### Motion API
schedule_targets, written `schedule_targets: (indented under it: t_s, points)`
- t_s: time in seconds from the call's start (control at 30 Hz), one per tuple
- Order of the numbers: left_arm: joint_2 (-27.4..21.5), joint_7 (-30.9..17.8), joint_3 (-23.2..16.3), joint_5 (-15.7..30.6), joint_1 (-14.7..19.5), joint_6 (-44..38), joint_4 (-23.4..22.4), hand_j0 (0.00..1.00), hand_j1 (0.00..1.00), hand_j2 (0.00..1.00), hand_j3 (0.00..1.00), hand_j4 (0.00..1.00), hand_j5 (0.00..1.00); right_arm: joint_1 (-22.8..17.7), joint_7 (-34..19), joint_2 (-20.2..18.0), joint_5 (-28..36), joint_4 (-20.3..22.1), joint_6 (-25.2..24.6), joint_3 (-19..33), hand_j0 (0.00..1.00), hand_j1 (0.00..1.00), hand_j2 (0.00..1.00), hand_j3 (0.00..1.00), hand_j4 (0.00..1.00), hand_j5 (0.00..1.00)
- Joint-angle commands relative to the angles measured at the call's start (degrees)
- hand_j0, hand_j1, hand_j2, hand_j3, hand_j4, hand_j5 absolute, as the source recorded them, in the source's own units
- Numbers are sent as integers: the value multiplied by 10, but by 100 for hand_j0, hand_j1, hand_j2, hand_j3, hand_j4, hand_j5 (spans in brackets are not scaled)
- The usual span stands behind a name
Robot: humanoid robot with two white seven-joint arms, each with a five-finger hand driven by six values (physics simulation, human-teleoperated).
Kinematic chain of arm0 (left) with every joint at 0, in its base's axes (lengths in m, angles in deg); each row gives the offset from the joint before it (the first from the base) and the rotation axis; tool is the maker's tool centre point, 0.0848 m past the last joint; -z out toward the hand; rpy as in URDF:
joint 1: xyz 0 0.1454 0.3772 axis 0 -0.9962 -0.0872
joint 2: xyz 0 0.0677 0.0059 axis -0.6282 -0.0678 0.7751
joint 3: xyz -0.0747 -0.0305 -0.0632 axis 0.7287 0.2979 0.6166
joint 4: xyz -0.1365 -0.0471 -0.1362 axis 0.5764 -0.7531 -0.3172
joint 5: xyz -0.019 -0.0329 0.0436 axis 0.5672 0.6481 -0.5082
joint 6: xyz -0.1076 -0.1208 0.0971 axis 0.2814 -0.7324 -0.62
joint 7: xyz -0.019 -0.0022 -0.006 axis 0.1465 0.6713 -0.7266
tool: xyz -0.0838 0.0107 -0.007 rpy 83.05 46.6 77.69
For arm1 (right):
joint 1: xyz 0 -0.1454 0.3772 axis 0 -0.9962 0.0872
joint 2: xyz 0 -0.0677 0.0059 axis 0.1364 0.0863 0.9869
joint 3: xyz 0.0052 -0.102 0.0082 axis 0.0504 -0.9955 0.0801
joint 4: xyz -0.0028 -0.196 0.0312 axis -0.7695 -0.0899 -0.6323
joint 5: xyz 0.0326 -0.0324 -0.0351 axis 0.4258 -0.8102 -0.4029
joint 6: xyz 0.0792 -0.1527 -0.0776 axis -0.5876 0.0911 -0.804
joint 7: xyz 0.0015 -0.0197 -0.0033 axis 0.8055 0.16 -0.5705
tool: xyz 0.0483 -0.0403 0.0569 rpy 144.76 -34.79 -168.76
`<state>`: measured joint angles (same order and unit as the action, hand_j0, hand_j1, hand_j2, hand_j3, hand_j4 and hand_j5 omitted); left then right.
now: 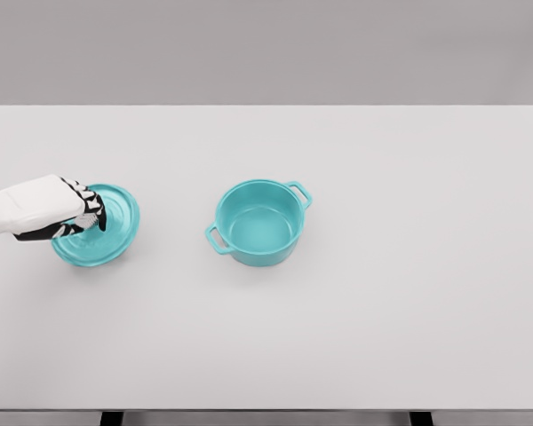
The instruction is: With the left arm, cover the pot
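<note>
Pot (259, 224) sits open mid-table (382, 337), handles on a diagonal; lid (107, 232) lies well apart to its left, near the edge; my left hand (58, 211) rests over the lid, fingers curled at its centre, presumably on the knob, though I cannot confirm closure; bare surface between them, so the path looks free.

One pot (258, 223), one lid (102, 229), one hand (49, 208), one table (355, 337).

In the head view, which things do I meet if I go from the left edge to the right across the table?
Left hand → teal lid → open teal pot, all on the white table.
</note>
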<state>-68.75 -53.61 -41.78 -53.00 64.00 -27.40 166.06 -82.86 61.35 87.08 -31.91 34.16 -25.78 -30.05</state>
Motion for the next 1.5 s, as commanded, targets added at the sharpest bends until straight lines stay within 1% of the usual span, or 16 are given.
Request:
schedule_targets:
  t_s: [0.0,0.13,0.2,0.33,0.57,0.7,0.8,1.07,1.1,1.23,1.3,1.37,1.43,1.47]
  points:
    - [-3,0,0,4,0,-1,6,49,49,49,49,49,49,0,0,0,0,0,0,0,100,100,100,100,100,100]
    - [-2,0,-5,2,11,-1,27,49,49,49,49,49,49,0,0,0,0,0,0,0,100,100,100,100,100,100]
    - [1,0,-7,2,21,-1,35,49,49,49,49,49,49,0,0,0,0,0,0,0,100,100,100,100,100,100]
    - [6,0,-8,2,28,-1,38,49,49,49,49,49,49,0,0,0,0,0,0,0,100,100,100,100,100,100]
    - [32,0,-9,0,35,-1,47,49,49,49,49,49,49,0,0,0,0,0,0,0,100,100,100,100,100,100]
    - [52,0,-37,-3,57,-1,46,49,49,49,49,49,49,0,0,0,0,0,0,0,100,100,100,100,100,100]
    - [58,0,-52,-1,62,-1,46,49,49,49,49,49,49,0,0,0,0,0,0,0,100,100,100,100,100,100]
    - [101,0,-56,-3,76,-1,47,49,49,49,49,49,49,0,0,0,0,0,0,0,100,100,100,100,100,100]
    - [104,0,-63,-3,80,-1,47,49,49,49,49,49,49,0,0,0,0,0,0,0,100,100,100,100,100,100]
    - [107,0,-96,-3,112,-1,45,49,49,49,49,49,49,0,0,0,0,0,0,0,100,100,100,100,100,100]
    - [128,0,-97,-4,118,-1,43,49,49,49,49,49,49,0,0,0,0,0,0,0,100,100,100,100,100,100]
    - [131,0,-105,-4,120,-1,45,49,49,49,49,49,49,0,0,0,0,0,0,0,100,100,100,100,100,100]
    - [131,0,-121,-4,135,-1,45,49,49,49,49,49,49,0,0,0,0,0,0,0,100,100,100,100,100,100]
    - [132,0,-121,-4,137,-1,45,49,49,49,49,49,49,0,0,0,0,0,0,0,100,100,100,100,100,100]
